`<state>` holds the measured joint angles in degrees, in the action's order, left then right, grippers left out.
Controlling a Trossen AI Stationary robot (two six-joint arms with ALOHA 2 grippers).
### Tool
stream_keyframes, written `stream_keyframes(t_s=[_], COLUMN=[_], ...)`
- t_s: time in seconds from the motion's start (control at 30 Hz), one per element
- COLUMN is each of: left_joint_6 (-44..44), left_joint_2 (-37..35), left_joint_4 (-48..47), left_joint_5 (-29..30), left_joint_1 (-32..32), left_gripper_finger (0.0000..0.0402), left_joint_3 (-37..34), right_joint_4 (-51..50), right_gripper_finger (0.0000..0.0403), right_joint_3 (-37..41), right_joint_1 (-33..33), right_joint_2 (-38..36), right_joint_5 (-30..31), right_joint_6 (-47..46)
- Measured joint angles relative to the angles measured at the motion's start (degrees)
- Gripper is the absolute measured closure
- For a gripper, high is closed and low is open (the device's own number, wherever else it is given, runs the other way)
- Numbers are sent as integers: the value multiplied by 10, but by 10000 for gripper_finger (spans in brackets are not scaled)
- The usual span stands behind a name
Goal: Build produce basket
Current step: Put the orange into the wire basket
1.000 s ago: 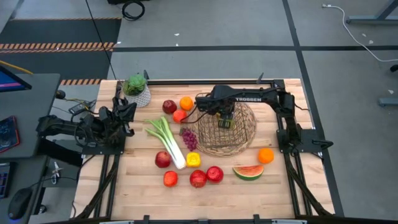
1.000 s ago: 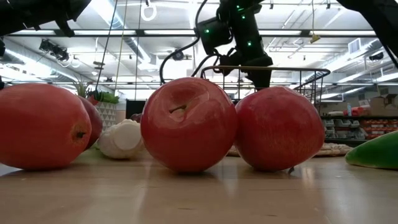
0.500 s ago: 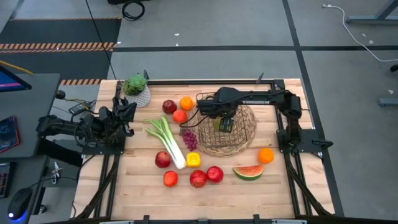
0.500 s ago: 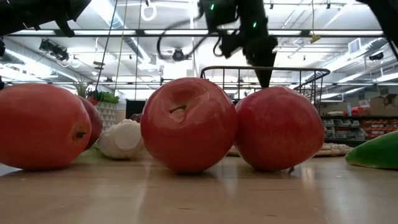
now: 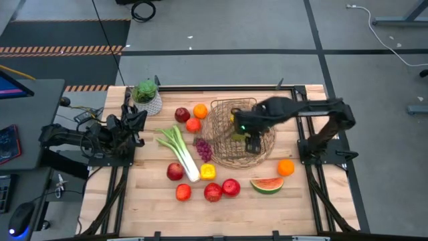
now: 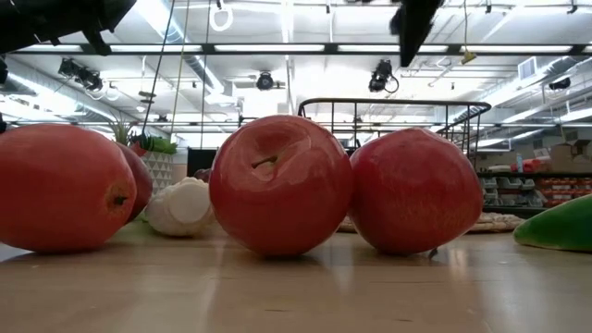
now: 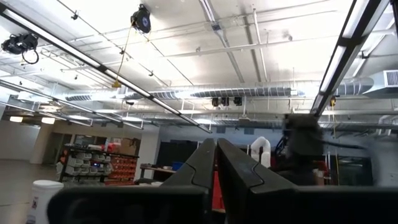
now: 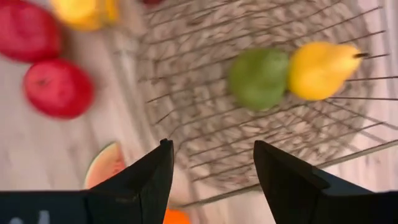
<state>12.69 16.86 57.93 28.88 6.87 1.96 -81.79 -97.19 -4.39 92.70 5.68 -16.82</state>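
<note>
The wire basket (image 5: 231,150) stands right of the table's middle. A green fruit (image 8: 258,78) and a yellow pear (image 8: 320,68) lie inside it, on its floor. My right gripper (image 5: 253,142) hovers open above the basket's right half, with nothing between its fingers (image 8: 212,155). Loose produce lies on the wood: a leek (image 5: 179,150), grapes (image 5: 202,148), a yellow pepper (image 5: 208,172), red apples (image 5: 212,192), a watermelon slice (image 5: 266,185) and oranges (image 5: 286,167). My left gripper (image 5: 134,127) rests shut at the table's left edge.
A small white pot with a green plant (image 5: 147,96) stands at the far left corner. An orange (image 5: 200,110), a red apple (image 5: 182,114) and a tomato-like fruit (image 5: 193,124) sit left of the basket. In the low view, red apples (image 6: 279,183) fill the foreground.
My right gripper has risen from low inside the basket, leaving most of the low view at its top, and shifted toward the table's near right, as the arm drew back to the right. The green fruit and the pear lie in the basket behind it.
</note>
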Motion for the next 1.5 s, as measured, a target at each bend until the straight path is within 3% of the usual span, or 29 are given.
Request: stream_keyframes(t_s=[0.33,0.5,0.7,0.97,1.27,1.5], left_joint_6=[0,0,16,16,17,16], left_joint_2=[0,0,0,0,0,0], left_joint_4=[0,0,-4,-7,-9,-12], left_joint_5=[0,0,0,0,0,0], left_joint_1=[0,0,0,0,0,0], left_gripper_finger=[380,380,387,385,388,384], left_joint_3=[0,0,0,0,0,0], right_joint_4=[4,7,8,31,98,133], right_gripper_finger=[176,176,173,112,12,14], right_joint_3=[107,179,256,364,443,483], right_joint_1=[-92,-113,-118,-118,-135,-168], right_joint_2=[-81,-120,-152,-157,-157,-160], right_joint_5=[7,6,-36,-43,-105,-119], right_joint_6=[-107,-166,-220,-264,-287,-310])
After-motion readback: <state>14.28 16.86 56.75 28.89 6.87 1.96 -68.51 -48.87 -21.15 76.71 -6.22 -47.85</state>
